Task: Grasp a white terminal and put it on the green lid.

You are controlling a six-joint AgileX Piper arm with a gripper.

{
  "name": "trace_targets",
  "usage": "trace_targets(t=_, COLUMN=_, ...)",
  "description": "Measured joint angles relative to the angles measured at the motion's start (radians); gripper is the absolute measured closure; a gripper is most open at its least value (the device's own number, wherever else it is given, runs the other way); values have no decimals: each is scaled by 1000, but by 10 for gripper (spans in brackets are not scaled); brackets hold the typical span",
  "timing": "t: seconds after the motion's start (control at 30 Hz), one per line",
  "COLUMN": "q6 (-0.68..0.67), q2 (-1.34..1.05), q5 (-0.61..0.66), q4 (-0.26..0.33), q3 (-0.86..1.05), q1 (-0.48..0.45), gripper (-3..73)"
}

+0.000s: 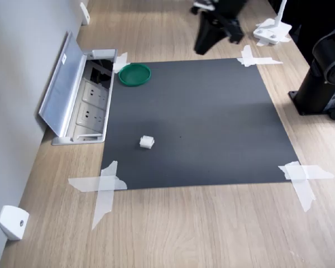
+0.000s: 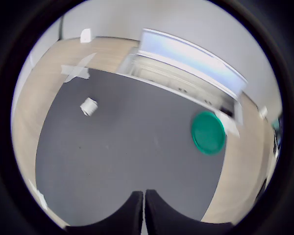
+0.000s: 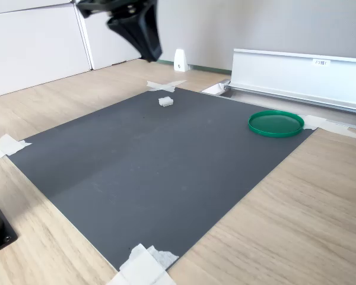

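The white terminal [image 1: 147,142] [image 2: 89,106] [image 3: 165,101] is a tiny white block lying alone on the black mat [image 1: 201,123], toward its corner near the socket box. The green lid [image 1: 134,74] [image 2: 208,132] [image 3: 276,123] lies flat at another mat corner, beside the same box. My gripper [image 1: 204,49] [image 2: 143,210] [image 3: 152,57] hangs well above the mat, far from both. In the wrist view its two dark fingers meet with nothing between them, so it is shut and empty.
A recessed socket box with its silver lid [image 1: 61,84] [image 3: 296,71] raised runs along the mat's edge. White tape [image 1: 103,187] holds the mat corners. A white wedge piece [image 1: 12,222] sits by the wall. The arm's black base [image 1: 324,84] and a white stand [image 1: 272,30] are nearby.
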Motion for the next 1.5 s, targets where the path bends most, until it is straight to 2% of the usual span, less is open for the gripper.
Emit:
trace_targets(t=0.1, q6=-11, q2=96, q5=40, q4=-14, q3=-97, q1=80, gripper=599)
trace_targets(t=0.27, q6=25, q2=257, q5=106, q4=-14, q3=-247, q1=188, gripper=357)
trace_targets(t=0.37, q6=62, q2=342, q5=129, q4=-14, q3=-303, q1=222, gripper=190)
trace_targets(t=0.43, q6=96, q2=399, q5=130, q4=-14, q3=-337, q1=235, gripper=107)
trace_targets(t=0.57, q6=189, q2=499, q5=128, q4=-7, q3=-390, q1=243, gripper=-3)
trace_targets(t=0.7, q6=271, q2=566, q5=125, q4=0, q3=-407, q1=243, gripper=-26)
trace_targets(t=1.17, q6=350, q2=651, q5=38, q4=58, q3=-408, q1=280, gripper=-29)
trace_targets(t=1.5, q6=359, q2=681, q5=19, q4=50, q3=-408, q1=280, gripper=-29)
